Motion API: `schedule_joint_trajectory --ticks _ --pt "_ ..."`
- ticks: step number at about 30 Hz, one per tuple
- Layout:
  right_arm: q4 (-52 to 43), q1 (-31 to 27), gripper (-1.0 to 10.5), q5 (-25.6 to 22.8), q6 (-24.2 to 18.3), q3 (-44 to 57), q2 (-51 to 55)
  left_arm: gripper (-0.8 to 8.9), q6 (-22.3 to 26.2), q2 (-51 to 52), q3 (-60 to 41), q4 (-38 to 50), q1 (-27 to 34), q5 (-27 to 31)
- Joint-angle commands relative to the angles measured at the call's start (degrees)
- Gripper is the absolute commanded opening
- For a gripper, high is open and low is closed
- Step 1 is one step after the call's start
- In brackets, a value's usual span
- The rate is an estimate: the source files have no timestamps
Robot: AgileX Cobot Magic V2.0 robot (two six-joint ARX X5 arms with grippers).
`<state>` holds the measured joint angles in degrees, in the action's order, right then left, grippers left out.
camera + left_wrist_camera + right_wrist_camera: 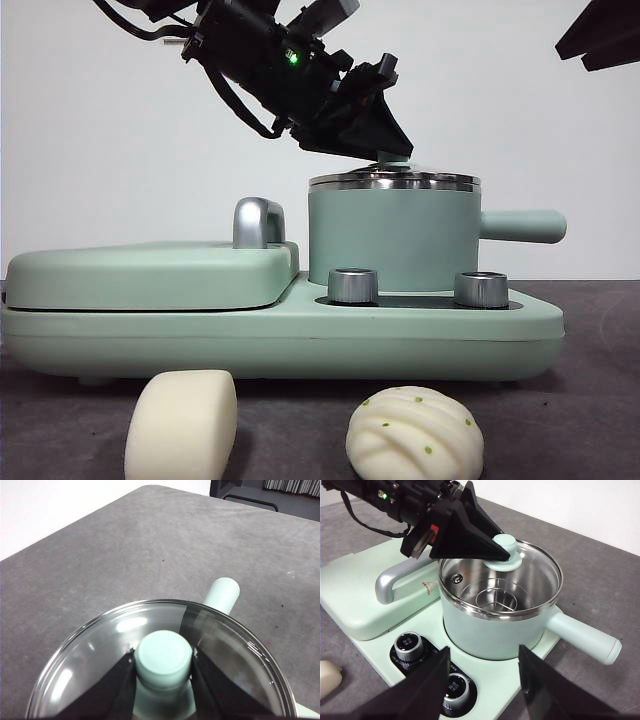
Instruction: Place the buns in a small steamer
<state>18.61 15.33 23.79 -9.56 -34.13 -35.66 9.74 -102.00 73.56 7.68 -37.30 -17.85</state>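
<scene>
The small steamer (390,240) (490,625) stands on the right half of a mint-green cooker base. Its glass lid (393,181) (100,650) (530,570) lies on the steel rim. My left gripper (385,150) (164,662) (497,547) reaches in from the upper left and is shut on the lid's green knob (164,655) (505,542). Two white buns lie on the table in front of the cooker: a smooth one (182,425) (327,677) and a pleated one with green flecks (414,435). My right gripper (482,680) hangs open above the cooker's dials, holding nothing.
The flat griddle cover (150,275) with its chrome handle (258,222) (395,580) fills the base's left half. Two steel dials (352,285) (481,289) sit in front of the pot. The pot's straight handle (520,226) (222,594) juts right. The right arm (600,35) shows at the top right corner.
</scene>
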Motion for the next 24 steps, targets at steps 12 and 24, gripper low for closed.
schedule_joint_trajectory --ticks 12,24 --pt "-0.5 0.3 2.2 -0.1 0.6 -0.9 -0.2 0.09 -1.9 4.1 2.8 0.7 -0.5 0.1" --pt "-0.5 0.3 2.2 0.2 0.6 -0.9 -0.2 0.1 -3.5 17.2 2.8 -17.5 2.6 6.6"
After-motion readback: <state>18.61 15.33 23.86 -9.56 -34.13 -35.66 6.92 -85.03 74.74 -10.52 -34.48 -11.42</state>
